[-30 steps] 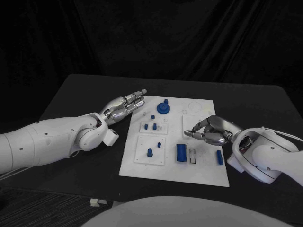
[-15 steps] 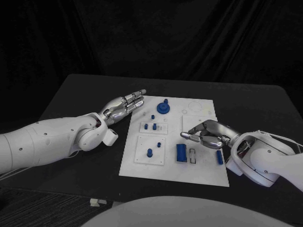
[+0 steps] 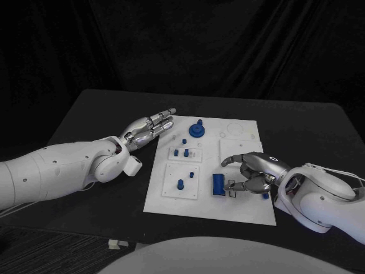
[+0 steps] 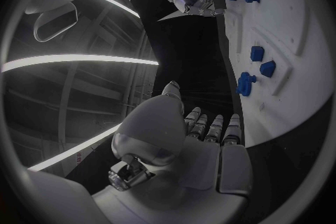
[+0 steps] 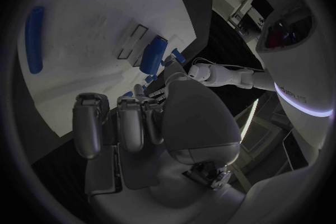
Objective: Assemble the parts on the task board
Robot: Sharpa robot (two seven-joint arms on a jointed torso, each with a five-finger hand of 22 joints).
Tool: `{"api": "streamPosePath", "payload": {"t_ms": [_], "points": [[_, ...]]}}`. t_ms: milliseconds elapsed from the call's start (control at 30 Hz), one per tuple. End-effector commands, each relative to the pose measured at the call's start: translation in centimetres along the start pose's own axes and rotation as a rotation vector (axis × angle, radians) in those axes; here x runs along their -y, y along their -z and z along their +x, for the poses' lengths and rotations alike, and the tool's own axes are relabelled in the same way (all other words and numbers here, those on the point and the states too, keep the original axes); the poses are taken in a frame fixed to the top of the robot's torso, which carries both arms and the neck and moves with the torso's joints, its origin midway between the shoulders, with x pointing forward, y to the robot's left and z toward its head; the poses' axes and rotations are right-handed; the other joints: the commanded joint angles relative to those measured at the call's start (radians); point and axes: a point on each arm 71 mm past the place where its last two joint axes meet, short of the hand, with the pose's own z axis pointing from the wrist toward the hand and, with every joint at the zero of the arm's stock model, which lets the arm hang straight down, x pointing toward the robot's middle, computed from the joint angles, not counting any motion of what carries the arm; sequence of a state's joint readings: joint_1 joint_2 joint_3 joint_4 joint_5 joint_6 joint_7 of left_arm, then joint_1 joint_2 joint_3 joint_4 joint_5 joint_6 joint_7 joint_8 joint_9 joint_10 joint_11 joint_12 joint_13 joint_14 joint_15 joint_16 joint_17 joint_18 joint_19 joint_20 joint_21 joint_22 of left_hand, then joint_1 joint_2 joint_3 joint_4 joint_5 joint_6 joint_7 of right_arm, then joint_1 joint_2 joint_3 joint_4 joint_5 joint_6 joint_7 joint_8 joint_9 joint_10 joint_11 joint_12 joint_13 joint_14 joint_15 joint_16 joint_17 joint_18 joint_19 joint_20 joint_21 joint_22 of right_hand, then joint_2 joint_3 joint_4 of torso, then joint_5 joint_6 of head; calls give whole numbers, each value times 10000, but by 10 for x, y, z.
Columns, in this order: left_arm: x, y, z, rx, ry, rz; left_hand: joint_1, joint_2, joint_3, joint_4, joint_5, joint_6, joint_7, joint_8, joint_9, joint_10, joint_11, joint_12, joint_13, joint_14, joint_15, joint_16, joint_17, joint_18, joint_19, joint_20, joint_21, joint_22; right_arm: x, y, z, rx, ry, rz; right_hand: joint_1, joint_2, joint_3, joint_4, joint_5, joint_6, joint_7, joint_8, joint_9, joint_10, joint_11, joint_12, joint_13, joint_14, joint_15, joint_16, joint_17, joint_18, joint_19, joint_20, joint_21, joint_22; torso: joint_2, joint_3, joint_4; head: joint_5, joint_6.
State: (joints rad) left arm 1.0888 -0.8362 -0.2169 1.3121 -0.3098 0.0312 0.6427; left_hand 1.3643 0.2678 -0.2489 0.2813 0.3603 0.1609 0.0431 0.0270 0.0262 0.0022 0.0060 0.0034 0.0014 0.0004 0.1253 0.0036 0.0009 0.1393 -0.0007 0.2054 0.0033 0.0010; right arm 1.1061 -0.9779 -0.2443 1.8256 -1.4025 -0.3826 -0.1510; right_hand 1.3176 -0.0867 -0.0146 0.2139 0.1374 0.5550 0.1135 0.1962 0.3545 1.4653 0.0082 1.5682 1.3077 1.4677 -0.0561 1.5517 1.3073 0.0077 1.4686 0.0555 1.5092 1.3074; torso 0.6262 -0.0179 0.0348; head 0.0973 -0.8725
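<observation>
Just beside the right hand (image 3: 252, 174)'s curled metal fingertips, apparently empty, stands a rounded blue block (image 3: 219, 184); left hand (image 3: 147, 127)'s fingers lie straight, together.

You had one task board (image 3: 240, 128) lying on one black table (image 3: 314, 125). On that board you could count eight blue parts: one round piece with a knob (image 3: 197, 131) at its far edge, five small pegs (image 3: 180, 184) across its left half, one block (image 3: 219, 183) near its middle, and one slim bar (image 5: 33, 39) along its right edge.
</observation>
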Motion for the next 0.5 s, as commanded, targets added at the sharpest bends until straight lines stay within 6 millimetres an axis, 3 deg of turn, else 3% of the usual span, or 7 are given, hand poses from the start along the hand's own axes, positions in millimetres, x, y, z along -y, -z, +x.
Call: {"api": "streamPosePath", "payload": {"t_ms": [33, 200, 500], "points": [[0, 0, 1, -66, 131, 113, 99, -24, 33, -24, 31, 48, 29, 58, 9, -22, 74, -34, -14, -4, 79, -36, -9, 86, 7, 42, -33, -10, -1, 1, 4, 186, 1289, -82, 212, -302, 288, 353, -112, -131, 4, 570, 108, 1055, 80, 26, 2631, 899, 67, -66, 2074, 118, 635, 47, -68, 2374, 8, 11, 5, 0, -2], [0, 1, 1, -76, 147, 72, 121, -20, 46, -40, 53, 83, 61, 65, 14, -22, 108, -34, -14, -4, 85, -36, -9, 84, 7, 46, -33, -10, -3, 1, 10, 232, 1505, -266, 411, -459, 368, 655, -197, -291, 18, 1229, 264, 1055, 91, 26, 2631, 889, 77, -85, 2034, 123, 625, 54, -89, 2368, 8, 0, -4, 8, -2], [-1, 1, 1, -96, 170, 25, 139, -13, 60, -50, 56, 163, 140, 85, 25, -22, 172, -34, -14, -4, 88, -36, -9, 82, 7, 50, -33, -10, -7, 2, 17, 453, 1573, -605, 470, -569, 325, 753, -452, -895, 16, 2848, 810, 1055, 94, 26, 2631, 885, 80, -93, 2019, 126, 620, 56, -109, 2364, 10, -2, 9, -11, -2]]}}
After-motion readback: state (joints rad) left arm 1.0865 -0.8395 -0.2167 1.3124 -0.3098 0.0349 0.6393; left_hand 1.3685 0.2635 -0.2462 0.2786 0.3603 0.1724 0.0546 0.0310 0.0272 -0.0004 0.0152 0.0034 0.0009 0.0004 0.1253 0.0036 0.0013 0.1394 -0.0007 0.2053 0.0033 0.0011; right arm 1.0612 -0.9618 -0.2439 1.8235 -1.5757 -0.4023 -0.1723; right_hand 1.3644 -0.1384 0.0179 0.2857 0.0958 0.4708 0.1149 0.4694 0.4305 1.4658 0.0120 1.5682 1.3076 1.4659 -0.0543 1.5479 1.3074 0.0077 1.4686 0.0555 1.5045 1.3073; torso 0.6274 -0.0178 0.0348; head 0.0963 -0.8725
